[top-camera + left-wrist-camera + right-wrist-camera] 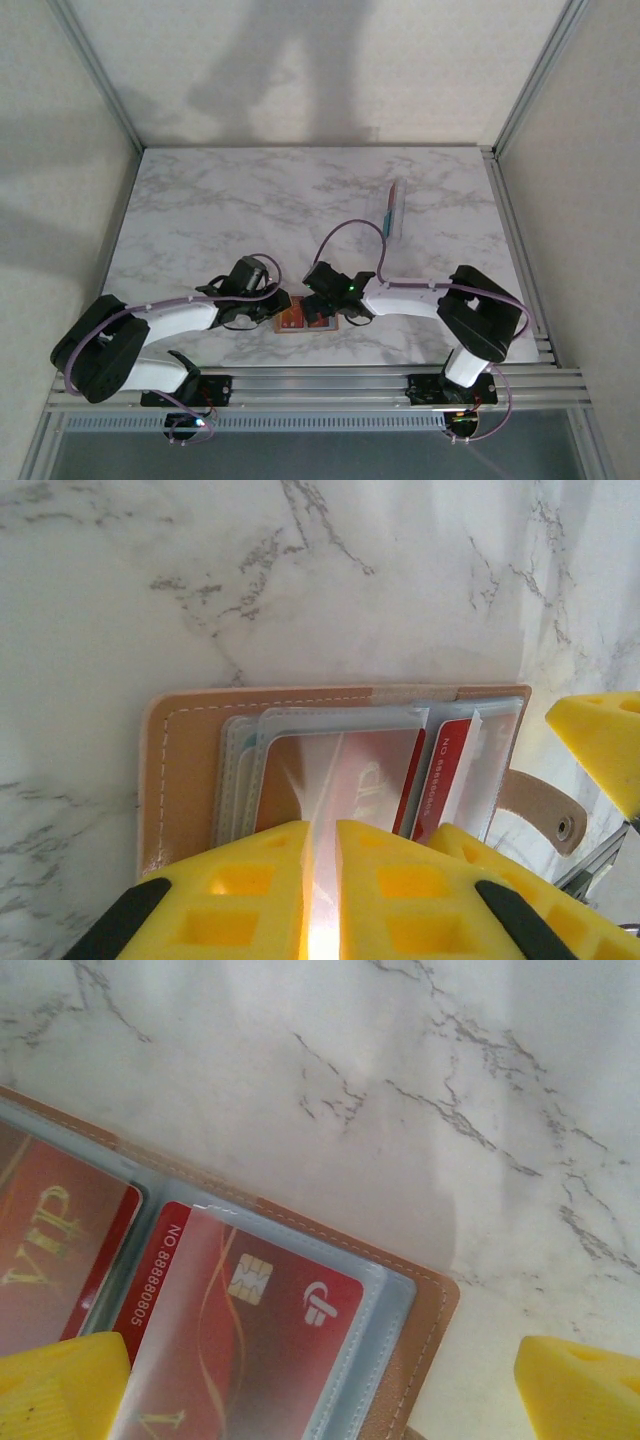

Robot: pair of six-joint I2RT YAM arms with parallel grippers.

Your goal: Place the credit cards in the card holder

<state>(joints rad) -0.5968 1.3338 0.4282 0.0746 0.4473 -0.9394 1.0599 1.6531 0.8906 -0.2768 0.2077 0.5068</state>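
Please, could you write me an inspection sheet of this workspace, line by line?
Surface: white marble-patterned table, no spills seen.
Job's things: tan-brown leather card holder lies open near the arm bases; red plastic cards sit in its clear pockets.
Clutter: thin pale flat item farther back on the right, too small to identify.
Grippers: left gripper nearly shut, seemingly pinching a clear pocket; right gripper open over the holder.
Cables: purple cables run along both arms; one loops above the table.
Surroundings: aluminium frame rails, pale walls.
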